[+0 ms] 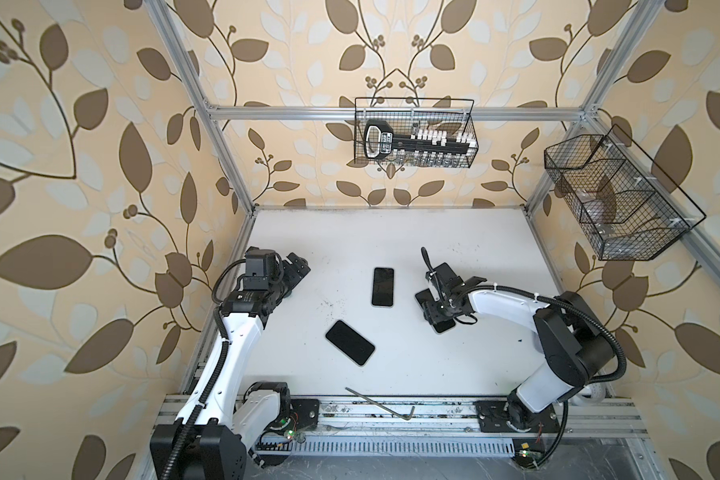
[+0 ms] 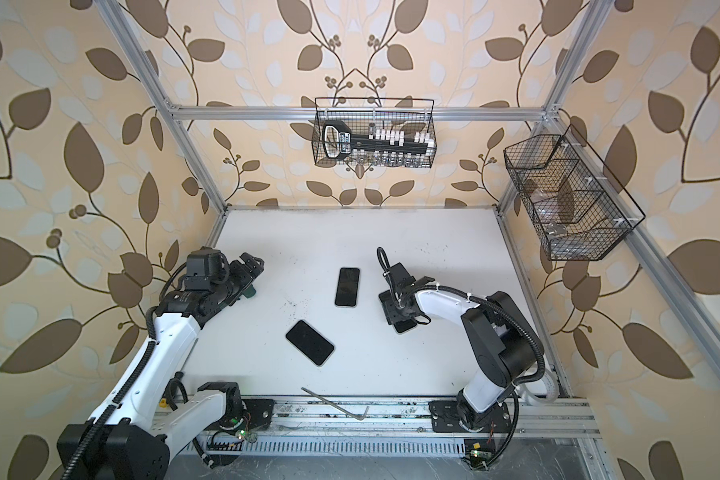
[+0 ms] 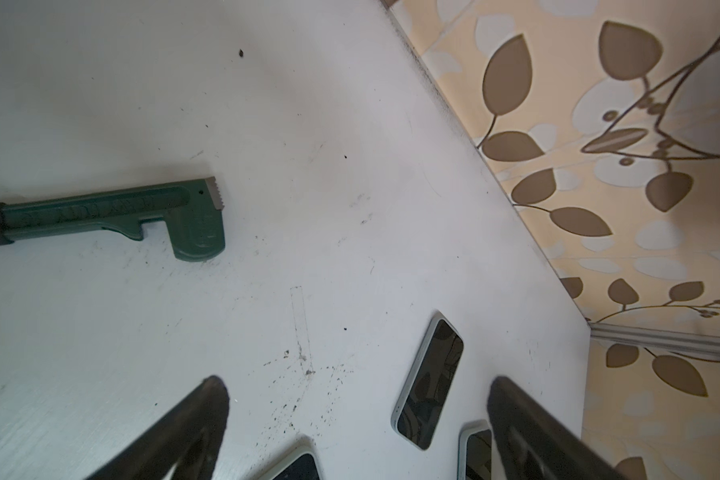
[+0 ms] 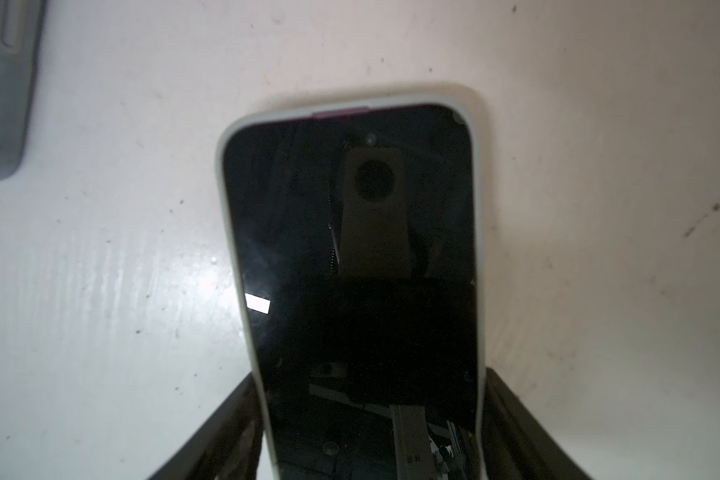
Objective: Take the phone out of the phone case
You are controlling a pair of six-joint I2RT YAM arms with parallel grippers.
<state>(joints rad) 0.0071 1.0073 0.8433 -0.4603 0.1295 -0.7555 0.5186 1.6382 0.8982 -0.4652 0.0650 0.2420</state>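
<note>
item 1 — phone (image 4: 350,249), dark screen up, seated in a pale phone case (image 4: 477,208), lying flat on the white table (image 1: 454,249), right of centre.
right gripper (image 4: 371,382): straddles one end, jaws pressed against both long sides of the case.
left gripper (image 3: 356,390): at the table's left side, jaws spread wide, nothing between them.
also on the table — second phone (image 1: 383,286) mid-table; third phone (image 1: 350,343) nearer the front; green wrench (image 3: 142,212) beside the left gripper.

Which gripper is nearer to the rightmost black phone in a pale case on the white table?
Right. The right gripper straddles that black phone in its pale case, one finger against each long edge. The left gripper hangs open at the white table's left edge.
</note>
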